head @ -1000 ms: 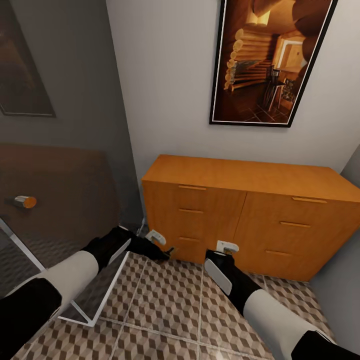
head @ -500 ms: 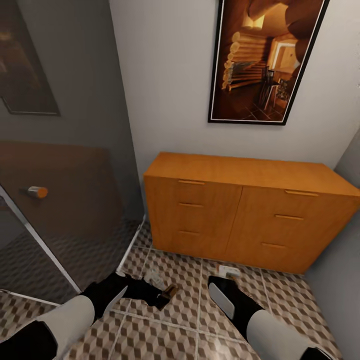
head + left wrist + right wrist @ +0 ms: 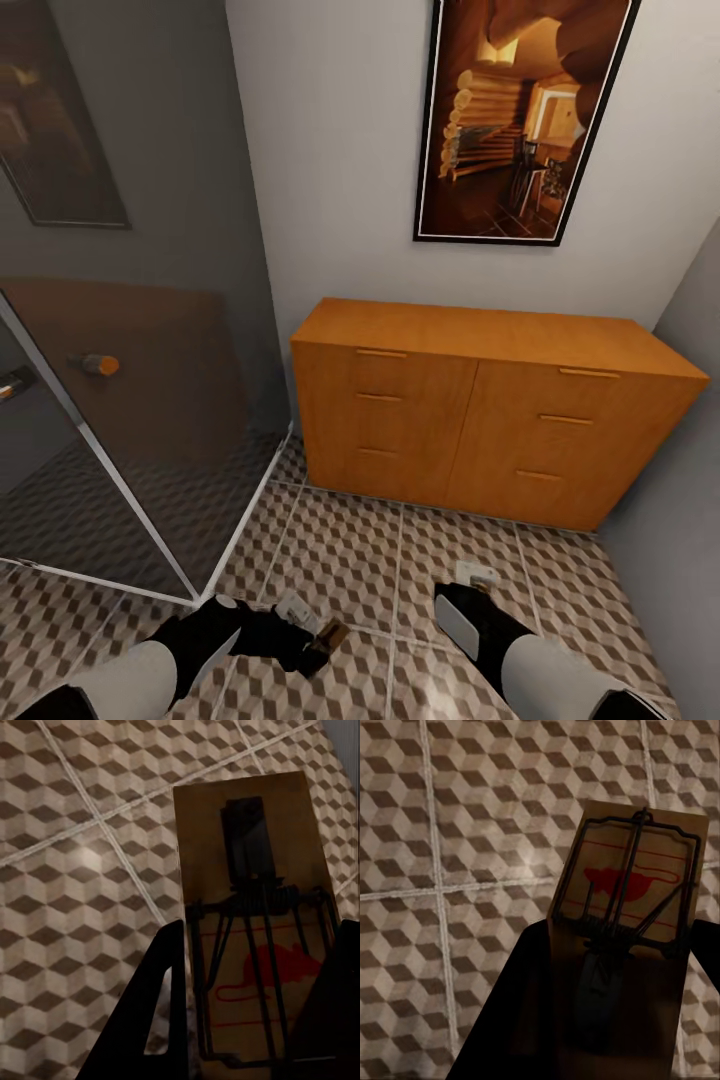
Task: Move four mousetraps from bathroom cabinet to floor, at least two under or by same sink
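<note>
Between each gripper's fingers, left (image 3: 247, 1020) and right (image 3: 607, 1020), sits a pinched mousetrap (image 3: 251, 907) (image 3: 634, 889), seemingly light, stiff; grip edges, sparing springs.

Two held mousetraps (image 3: 251, 915) (image 3: 634, 896) (red mouse prints)

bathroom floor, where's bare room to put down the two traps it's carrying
Bare tiles lie between the cabinet front and the two arms, on the floor. Tighter at the shower glass on the robot's left. Each pincer, left and right, holds a mousetrap.
</note>
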Motion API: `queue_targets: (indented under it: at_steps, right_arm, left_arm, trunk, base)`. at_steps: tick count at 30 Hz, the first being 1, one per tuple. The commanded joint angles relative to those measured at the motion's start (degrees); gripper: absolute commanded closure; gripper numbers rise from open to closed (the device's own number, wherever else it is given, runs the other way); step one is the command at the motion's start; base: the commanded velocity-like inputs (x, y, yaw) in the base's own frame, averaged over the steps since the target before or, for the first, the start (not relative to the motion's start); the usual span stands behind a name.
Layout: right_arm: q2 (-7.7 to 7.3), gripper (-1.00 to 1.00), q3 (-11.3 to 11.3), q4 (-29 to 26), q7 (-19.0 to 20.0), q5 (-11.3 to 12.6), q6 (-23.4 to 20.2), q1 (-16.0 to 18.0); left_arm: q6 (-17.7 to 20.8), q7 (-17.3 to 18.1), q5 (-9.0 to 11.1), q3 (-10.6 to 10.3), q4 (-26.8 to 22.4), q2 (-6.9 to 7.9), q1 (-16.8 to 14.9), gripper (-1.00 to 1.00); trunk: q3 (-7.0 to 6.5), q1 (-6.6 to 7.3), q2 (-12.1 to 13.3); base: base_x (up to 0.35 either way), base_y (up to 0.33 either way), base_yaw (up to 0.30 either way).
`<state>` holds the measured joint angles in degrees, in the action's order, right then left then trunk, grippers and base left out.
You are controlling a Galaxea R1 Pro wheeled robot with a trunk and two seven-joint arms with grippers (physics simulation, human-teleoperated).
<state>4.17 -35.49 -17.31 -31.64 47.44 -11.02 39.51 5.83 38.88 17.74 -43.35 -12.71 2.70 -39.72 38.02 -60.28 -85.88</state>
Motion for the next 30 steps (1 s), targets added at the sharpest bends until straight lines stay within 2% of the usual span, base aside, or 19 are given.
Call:
queue_targets:
  at_steps: [1,4,9,12,16,19,27,29,30]
  right_arm:
    - [-0.03,1.00,-0.5,0.5,0.1,0.1,-0.1,0.0]
    - [-0.02,1.00,-0.5,4.5,2.7,-1.7,1.7,0.0]
    - [0.04,1.00,-0.5,8.8,4.6,-2.3,3.7,0.0]
    - [0.12,1.00,-0.5,12.1,6.4,-2.4,7.4,-0.9]
    - [0.07,1.00,-0.5,14.0,8.2,-3.0,9.2,-2.2]
    - [0.06,1.00,-0.5,14.4,8.6,-3.4,10.0,-3.8]
    - [-0.11,1.00,-0.5,14.9,8.7,-3.6,15.4,-8.6]
    - [-0.13,1.00,-0.5,15.1,8.7,-5.7,18.5,-11.4]
    - [-0.13,1.00,-0.5,15.4,8.7,-6.0,19.3,-11.8]
  left_arm:
    - [0.5,0.0,0.5,-0.2,-0.2,0.04,0.4,1.00]
    - [0.5,0.0,0.5,-0.2,-0.1,-0.24,2.1,1.00]
    - [0.1,-0.2,0.4,-0.3,0.0,-0.01,3.7,1.00]
    - [-3.3,-0.4,0.4,-0.3,1.7,-0.01,4.4,1.00]
    - [-6.5,-0.5,0.5,-0.3,5.5,-0.27,4.7,1.00]
    - [-7.1,-0.5,0.5,-0.3,6.3,-0.31,5.4,1.00]
    - [-7.5,-0.6,0.5,-0.3,6.5,-0.27,8.2,1.00]
    - [-7.5,-1.6,0.5,-0.3,6.7,-0.19,9.9,1.00]
    - [-7.6,-1.7,0.5,-0.3,6.8,-0.16,10.3,1.00]
  trunk:
    - [0.05,0.00,0.0]
    - [0.05,0.00,0.0]
    - [0.05,0.00,0.0]
    - [0.05,0.00,0.0]
    - [0.05,0.00,0.0]
    - [0.05,0.00,0.0]
    - [0.05,0.00,0.0]
    - [0.05,0.00,0.0]
    - [0.05,0.00,0.0]
  base:
    - [-0.003,0.000,0.000]
    - [-0.001,0.000,0.000]
    - [0.000,0.000,0.000]
    - [0.000,0.000,0.000]
    - [0.000,0.000,0.000]
    - [0.000,0.000,0.000]
    - [0.000,0.000,0.000]
    - [0.000,0.000,0.000]
    - [0.000,0.000,0.000]
